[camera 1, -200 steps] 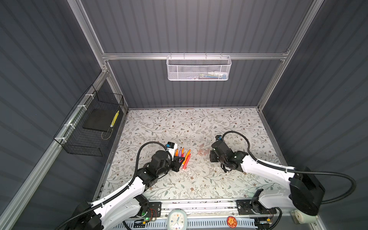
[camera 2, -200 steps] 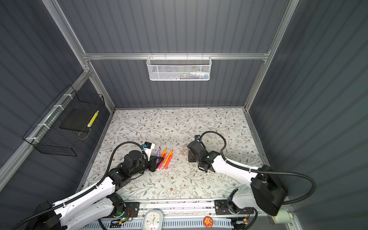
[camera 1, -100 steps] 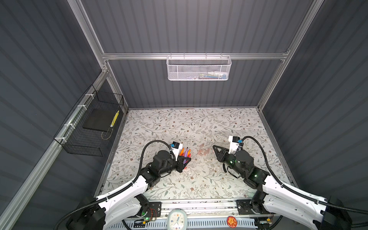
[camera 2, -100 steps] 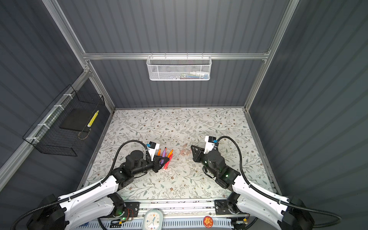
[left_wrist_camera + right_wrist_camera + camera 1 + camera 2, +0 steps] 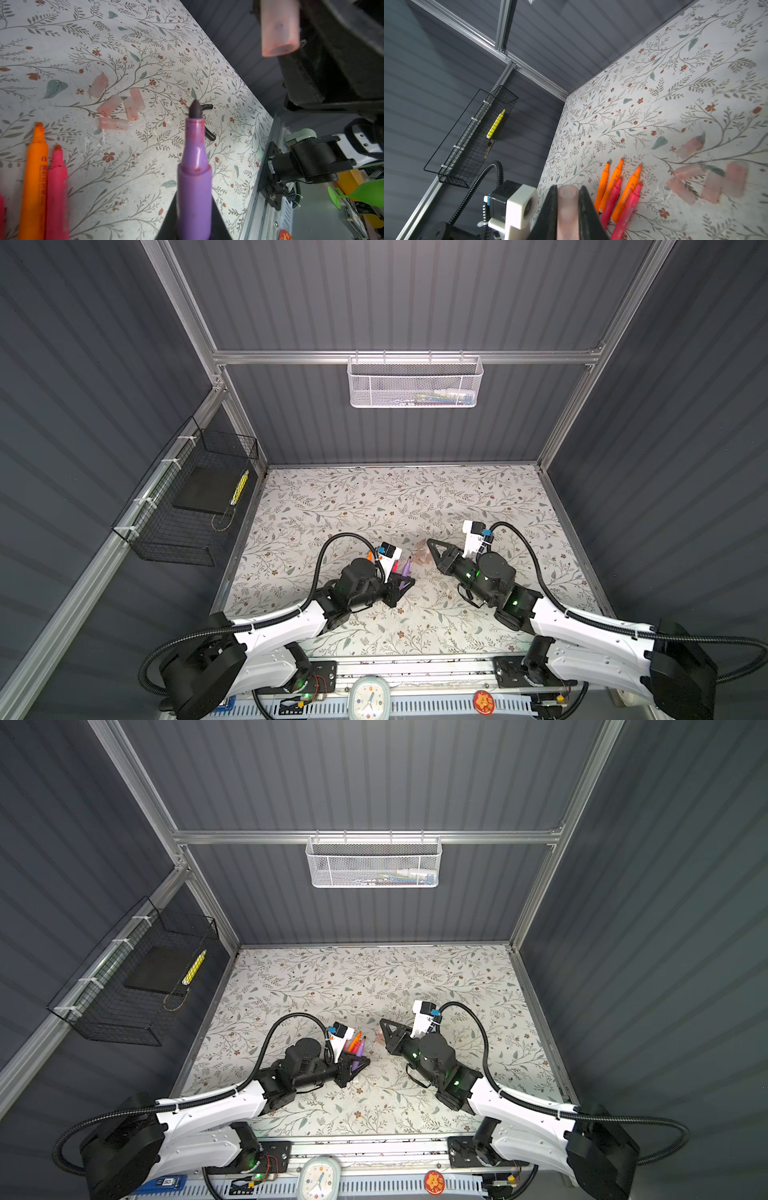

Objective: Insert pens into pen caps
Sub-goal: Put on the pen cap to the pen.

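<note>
Above the middle of the tabletop, the left gripper grasping the purple pen and the right gripper grasping a pen cap have swung to face each other; seemingly still apart, so insertion comes next.

Your purple pen is uncapped, dark tip out, pinched in the left tool. One pinkish cap sits in the right tool, apart from that tip. Five orange and pink pens lie side by side on the counter, with five loose caps clustered nearby.
</note>
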`<state>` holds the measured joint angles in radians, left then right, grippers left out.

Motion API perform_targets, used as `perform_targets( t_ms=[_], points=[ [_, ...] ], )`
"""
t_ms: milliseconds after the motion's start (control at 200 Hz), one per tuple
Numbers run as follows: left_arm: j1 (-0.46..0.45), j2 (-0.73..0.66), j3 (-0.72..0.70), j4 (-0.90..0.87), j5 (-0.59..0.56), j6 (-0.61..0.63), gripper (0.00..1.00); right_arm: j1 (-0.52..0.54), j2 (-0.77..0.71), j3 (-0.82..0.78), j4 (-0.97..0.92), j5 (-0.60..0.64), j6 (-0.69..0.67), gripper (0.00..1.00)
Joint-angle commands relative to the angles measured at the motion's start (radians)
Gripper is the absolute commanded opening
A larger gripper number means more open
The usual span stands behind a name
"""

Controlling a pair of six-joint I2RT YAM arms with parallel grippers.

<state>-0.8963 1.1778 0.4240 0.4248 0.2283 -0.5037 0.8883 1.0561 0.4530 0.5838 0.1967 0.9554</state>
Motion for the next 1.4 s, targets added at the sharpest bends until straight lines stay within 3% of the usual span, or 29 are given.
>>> perform_targets(
  t_ms=[0,500,1391],
  points=[
    [-0.008,0.005,0.03,0.049,-0.002,-0.007,0.0,0.006,0.038,0.038,0.076,0.015,0.015,0.01],
    [-0.011,-0.021,0.024,0.039,-0.018,-0.007,0.0,0.037,0.189,0.115,0.104,0.008,0.019,0.01],
    [-0.012,-0.088,-0.001,0.006,-0.108,-0.021,0.0,0.103,0.222,0.081,0.143,-0.003,0.013,0.0]
  ],
)
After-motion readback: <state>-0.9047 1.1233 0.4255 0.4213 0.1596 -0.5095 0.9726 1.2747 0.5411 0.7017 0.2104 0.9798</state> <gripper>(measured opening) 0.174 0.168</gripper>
